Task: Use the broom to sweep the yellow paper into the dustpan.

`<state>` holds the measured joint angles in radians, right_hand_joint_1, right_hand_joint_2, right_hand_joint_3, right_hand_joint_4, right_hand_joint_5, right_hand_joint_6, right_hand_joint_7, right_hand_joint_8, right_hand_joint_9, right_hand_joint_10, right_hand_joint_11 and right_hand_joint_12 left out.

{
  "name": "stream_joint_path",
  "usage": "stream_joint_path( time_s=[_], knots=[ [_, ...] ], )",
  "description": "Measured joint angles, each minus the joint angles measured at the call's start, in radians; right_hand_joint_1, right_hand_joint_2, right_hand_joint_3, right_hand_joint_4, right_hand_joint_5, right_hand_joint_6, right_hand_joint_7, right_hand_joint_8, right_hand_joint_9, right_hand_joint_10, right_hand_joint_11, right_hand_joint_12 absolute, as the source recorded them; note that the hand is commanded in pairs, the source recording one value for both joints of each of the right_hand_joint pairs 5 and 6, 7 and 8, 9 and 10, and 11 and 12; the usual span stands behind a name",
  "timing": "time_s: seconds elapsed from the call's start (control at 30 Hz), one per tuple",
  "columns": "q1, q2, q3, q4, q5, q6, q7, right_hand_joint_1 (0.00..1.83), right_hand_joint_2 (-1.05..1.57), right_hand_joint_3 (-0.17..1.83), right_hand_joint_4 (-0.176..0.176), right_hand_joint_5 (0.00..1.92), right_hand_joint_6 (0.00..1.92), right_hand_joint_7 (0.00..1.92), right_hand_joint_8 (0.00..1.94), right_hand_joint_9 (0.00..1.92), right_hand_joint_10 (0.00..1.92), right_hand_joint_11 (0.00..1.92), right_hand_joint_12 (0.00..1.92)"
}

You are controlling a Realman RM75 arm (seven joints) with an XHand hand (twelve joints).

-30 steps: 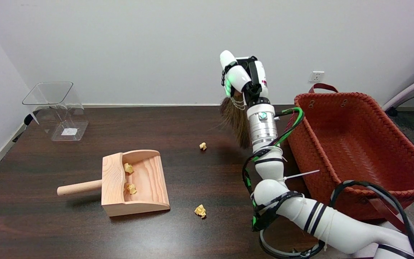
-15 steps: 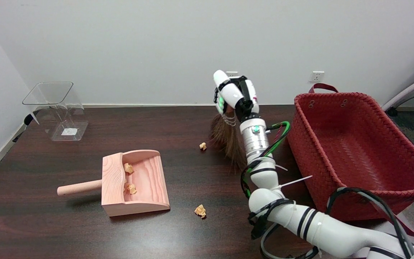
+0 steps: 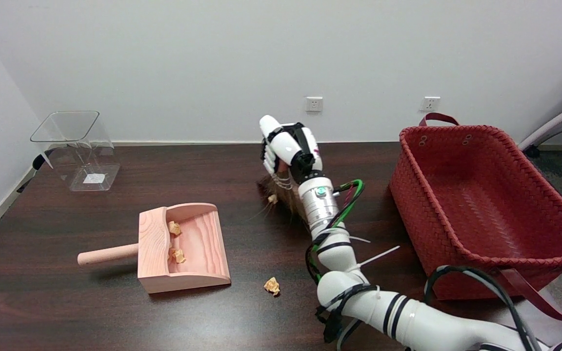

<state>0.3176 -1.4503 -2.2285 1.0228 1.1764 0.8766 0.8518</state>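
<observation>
My right hand (image 3: 288, 148) grips the handle of a small brown broom (image 3: 281, 194), whose bristles are pressed down on the dark table. A crumpled yellow paper ball (image 3: 272, 198) lies right at the bristles' left edge, touching them. A second yellow paper ball (image 3: 271, 286) sits nearer the front, to the right of the dustpan. The wooden dustpan (image 3: 198, 243) lies left of centre, its handle pointing left and its open mouth facing right. Two yellow paper pieces (image 3: 174, 228) rest inside it against the back wall.
A red woven basket (image 3: 481, 195) stands on the right, close to my forearm. A clear plastic container (image 3: 78, 151) sits at the back left of the table (image 3: 212, 165). The wall behind carries two sockets.
My right hand has come down and to the left with the broom. The bristles, earlier in the air right of the far paper ball, now press on the table against it.
</observation>
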Motion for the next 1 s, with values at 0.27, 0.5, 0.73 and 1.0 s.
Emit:
stream_joint_path(
  time_s=[0.27,0.5,0.73,1.0],
  knots=[
    [-0.008,-0.038,-0.007,0.034,-0.018,-0.045,0.025,0.81,1.57,0.45,0.0,1.92,1.92,1.92,1.92,1.92,1.92,1.92,1.92],
    [-0.02,-0.072,-0.013,0.085,-0.001,-0.079,0.037,0.81,1.57,0.43,0.0,1.92,1.92,1.92,1.92,1.92,1.92,1.92,1.92],
    [-0.04,-0.139,-0.016,0.122,0.06,-0.099,0.028,0.8,1.57,0.42,0.0,1.92,1.92,1.92,1.92,1.92,1.92,1.92,1.92],
    [-0.068,-0.223,-0.018,0.154,0.186,-0.12,0.007,0.77,1.57,0.42,0.0,1.92,1.92,1.92,1.92,1.92,1.92,1.92,1.92]
  ],
)
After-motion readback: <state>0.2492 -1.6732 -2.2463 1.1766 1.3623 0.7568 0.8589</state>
